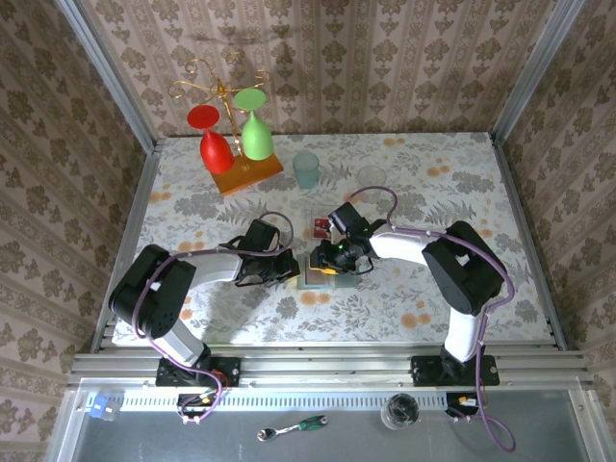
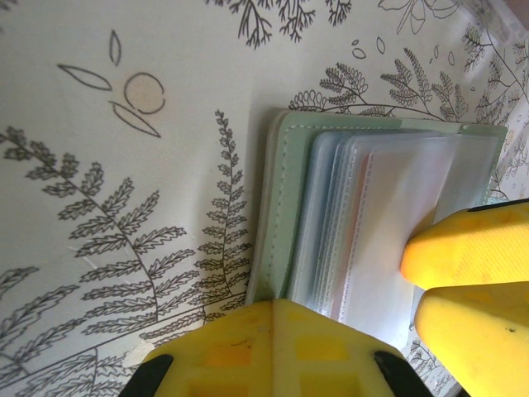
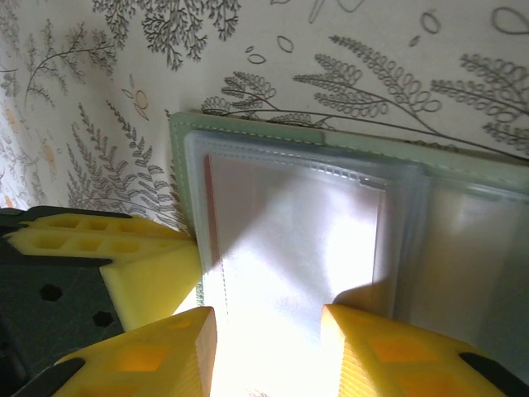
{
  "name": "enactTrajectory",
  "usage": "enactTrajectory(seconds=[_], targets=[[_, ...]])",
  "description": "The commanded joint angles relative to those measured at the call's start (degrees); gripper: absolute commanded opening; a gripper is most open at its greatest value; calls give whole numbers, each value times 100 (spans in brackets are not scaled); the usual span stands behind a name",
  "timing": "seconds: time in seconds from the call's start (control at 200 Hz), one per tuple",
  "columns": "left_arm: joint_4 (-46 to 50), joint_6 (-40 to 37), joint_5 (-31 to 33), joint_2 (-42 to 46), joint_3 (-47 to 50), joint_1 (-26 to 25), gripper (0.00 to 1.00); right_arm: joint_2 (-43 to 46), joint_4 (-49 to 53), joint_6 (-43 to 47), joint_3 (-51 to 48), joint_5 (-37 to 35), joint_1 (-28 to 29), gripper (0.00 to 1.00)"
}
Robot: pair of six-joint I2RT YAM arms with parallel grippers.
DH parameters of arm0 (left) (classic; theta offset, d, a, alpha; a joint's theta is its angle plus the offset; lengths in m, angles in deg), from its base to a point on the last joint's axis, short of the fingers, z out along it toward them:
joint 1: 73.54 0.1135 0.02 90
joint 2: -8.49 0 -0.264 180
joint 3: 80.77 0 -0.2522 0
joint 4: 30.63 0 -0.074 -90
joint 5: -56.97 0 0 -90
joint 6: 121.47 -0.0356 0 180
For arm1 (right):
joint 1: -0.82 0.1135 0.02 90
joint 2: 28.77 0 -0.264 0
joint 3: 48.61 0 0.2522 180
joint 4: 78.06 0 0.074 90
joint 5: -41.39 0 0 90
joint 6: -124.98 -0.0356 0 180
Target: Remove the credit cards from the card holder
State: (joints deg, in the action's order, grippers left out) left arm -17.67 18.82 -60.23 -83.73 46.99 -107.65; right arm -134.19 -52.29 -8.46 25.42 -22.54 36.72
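The card holder (image 1: 311, 280) lies open on the flowered tablecloth, pale green with clear sleeves (image 3: 297, 223) fanned on top. A thin red edge (image 3: 207, 198) shows inside one sleeve. A red card (image 1: 320, 226) lies on the table just behind the holder. My left gripper (image 2: 289, 302) is shut, its yellow tips meeting at the holder's green cover edge (image 2: 277, 207). My right gripper (image 3: 266, 310) is open, its two fingertips resting apart on the top clear sleeve with nothing pinched between them. From above, the left gripper (image 1: 292, 269) and the right gripper (image 1: 330, 268) meet over the holder.
A teal cup (image 1: 306, 168) and a clear glass (image 1: 372, 178) stand behind the holder. At the back left, a wooden stand (image 1: 247, 173) carries a red (image 1: 216, 149) and a green wine glass (image 1: 256, 135). Patterned walls enclose the table.
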Motion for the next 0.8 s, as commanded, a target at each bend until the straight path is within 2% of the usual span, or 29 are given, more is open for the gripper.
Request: enactTrajectory(seconds=[0.0,0.615,0.795], targets=[[212,-115,53,-92,-19,-16,0,211,373,128,-50,-352,-12,41],[272,-116,57,-13,-110,1,0,321,195,130,-293,-203,-188,40],[405,-148,84,170,-279,10,0,316,15,73,-408,-96,-239,37]])
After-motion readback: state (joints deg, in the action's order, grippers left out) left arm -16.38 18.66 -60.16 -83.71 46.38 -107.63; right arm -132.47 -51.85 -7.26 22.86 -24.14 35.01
